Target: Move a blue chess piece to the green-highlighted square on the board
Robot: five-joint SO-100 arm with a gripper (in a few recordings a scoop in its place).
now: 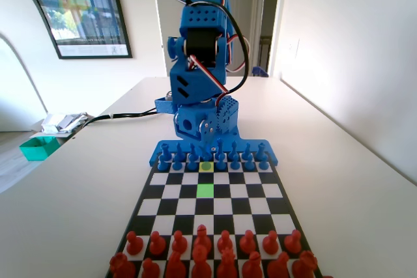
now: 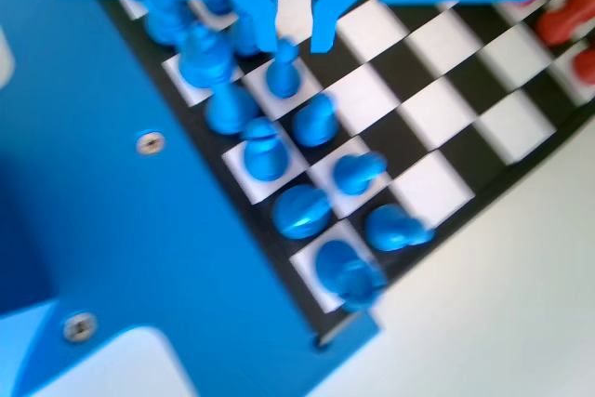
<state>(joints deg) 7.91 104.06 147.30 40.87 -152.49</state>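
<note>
The board [image 1: 251, 206] runs from the blue arm's base toward the camera in the fixed view. The green-highlighted square [image 1: 205, 191] lies bare in the third row from the blue side. A paler yellow cell [image 1: 206, 168] sits just behind it, in the blue pawn row. My gripper [image 1: 209, 148] hangs low over that part of the row. In the wrist view my gripper [image 2: 294, 44] is closed to a narrow gap. A blue chess piece [image 2: 284, 70] stands upright just below the gap, nearer the left jaw. I cannot tell whether the jaws touch it.
Other blue pawns and taller blue pieces [image 2: 265, 151] crowd the board's near rows in the wrist view. Red pieces [image 1: 202, 252] fill the two front rows in the fixed view. A teal tray [image 1: 38, 148] and cables lie at the left.
</note>
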